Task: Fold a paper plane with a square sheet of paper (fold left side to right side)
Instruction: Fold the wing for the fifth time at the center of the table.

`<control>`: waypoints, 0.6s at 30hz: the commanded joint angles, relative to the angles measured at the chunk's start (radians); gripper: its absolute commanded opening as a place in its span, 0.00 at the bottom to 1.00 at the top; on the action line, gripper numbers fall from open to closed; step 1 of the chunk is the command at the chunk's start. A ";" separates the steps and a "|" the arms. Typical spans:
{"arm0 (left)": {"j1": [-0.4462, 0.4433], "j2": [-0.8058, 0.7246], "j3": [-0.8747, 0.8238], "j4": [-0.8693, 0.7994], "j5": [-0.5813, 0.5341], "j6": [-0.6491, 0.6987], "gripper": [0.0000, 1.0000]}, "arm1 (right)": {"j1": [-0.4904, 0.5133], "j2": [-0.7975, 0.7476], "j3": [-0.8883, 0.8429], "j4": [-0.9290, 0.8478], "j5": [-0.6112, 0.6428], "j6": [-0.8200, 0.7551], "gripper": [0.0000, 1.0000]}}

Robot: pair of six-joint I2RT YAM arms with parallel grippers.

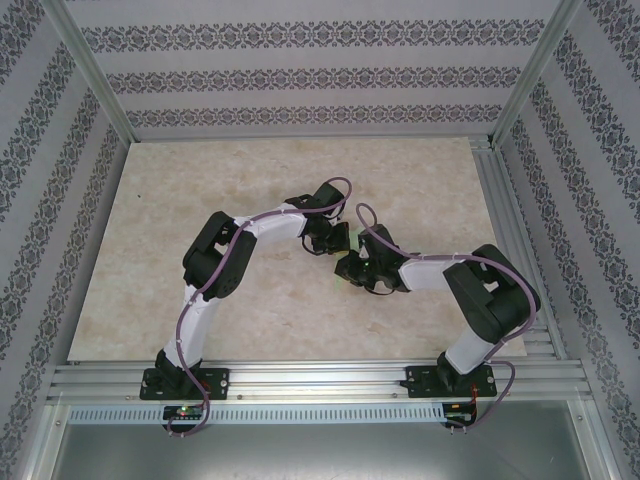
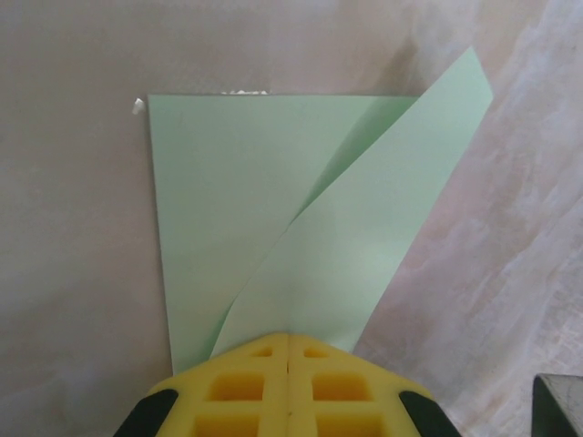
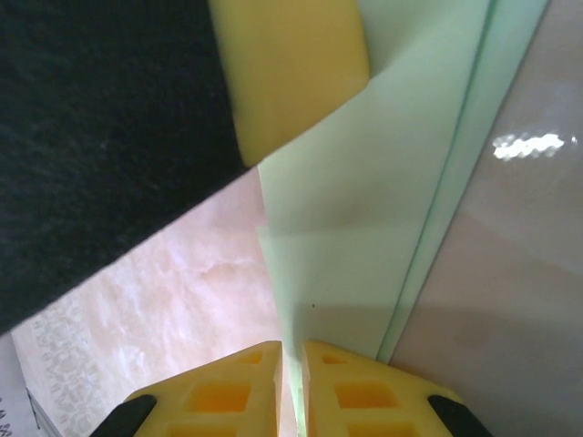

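One square sheet of paper (image 2: 237,200) lies on the desk (image 1: 420,180), between two hands. From your left hand (image 2: 288,344), fingers pressed together over the narrow end, the sheet's long axis runs toward 12 o'clock. Your right hand (image 3: 292,353) straddles the sheet's edge and sits nearer the raised fold at 1 o'clock.

Floral-striped walls (image 1: 300,85) enclose a beige marbled tabletop (image 1: 420,180) edged by aluminium rails (image 1: 320,380).

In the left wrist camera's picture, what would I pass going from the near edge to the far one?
First the yellow hand, then the green paper, then the table.
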 commanded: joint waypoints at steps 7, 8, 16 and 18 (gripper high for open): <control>0.036 -0.026 0.152 0.011 0.134 0.043 0.15 | -0.076 -0.135 0.005 -0.076 0.000 -0.104 0.17; 0.040 -0.026 0.179 -0.003 0.140 0.051 0.17 | -0.082 -0.144 0.003 -0.084 -0.002 -0.112 0.17; 0.058 -0.168 0.106 -0.020 0.085 0.095 0.28 | -0.158 -0.161 0.005 -0.108 -0.040 -0.146 0.17; 0.059 -0.234 0.000 0.023 0.077 0.080 0.28 | -0.167 -0.159 0.012 -0.108 -0.048 -0.151 0.17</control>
